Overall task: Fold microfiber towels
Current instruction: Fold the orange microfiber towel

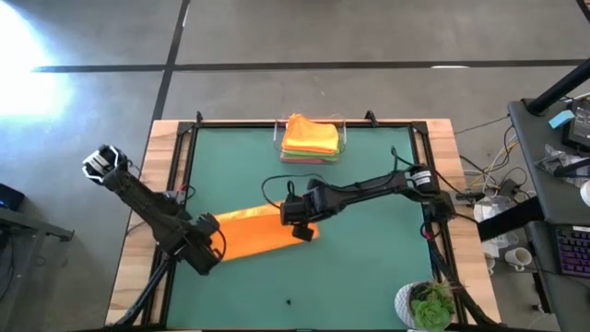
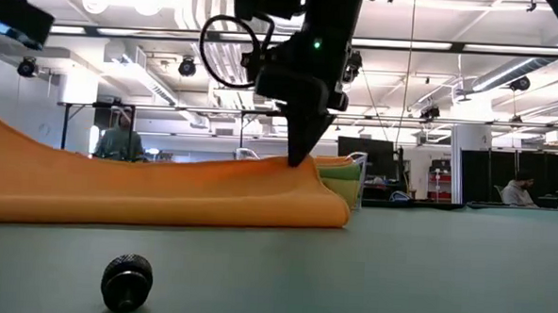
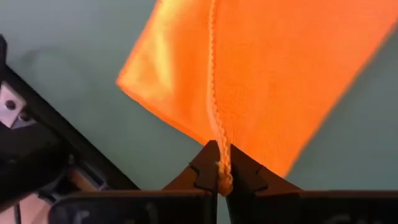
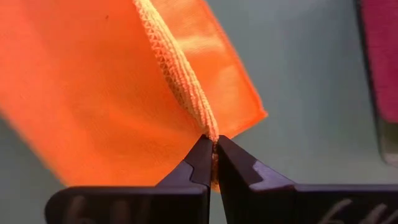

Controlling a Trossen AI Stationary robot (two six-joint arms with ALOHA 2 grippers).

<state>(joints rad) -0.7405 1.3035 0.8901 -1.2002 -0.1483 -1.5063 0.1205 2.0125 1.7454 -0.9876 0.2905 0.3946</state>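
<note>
Towel being folded (image 1: 253, 235): mid-table, lying left to right | left gripper (image 1: 208, 228): at its left end | right gripper (image 1: 302, 231): at its right end | towel stack (image 1: 311, 136): behind, in tray (image 1: 342, 138) at far edge | plant (image 1: 429, 304): near right corner | knob (image 2: 126, 282): on table (image 1: 369, 258), before towel

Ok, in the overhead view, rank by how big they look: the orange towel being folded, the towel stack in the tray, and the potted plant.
1. Orange towel, clearly largest.
2. Towel stack and potted plant: look alike, and the picture's edge cuts the plant off, so unranked.

Orange towel (image 4: 93, 93): matt cloth, knit-stitched hem
</note>
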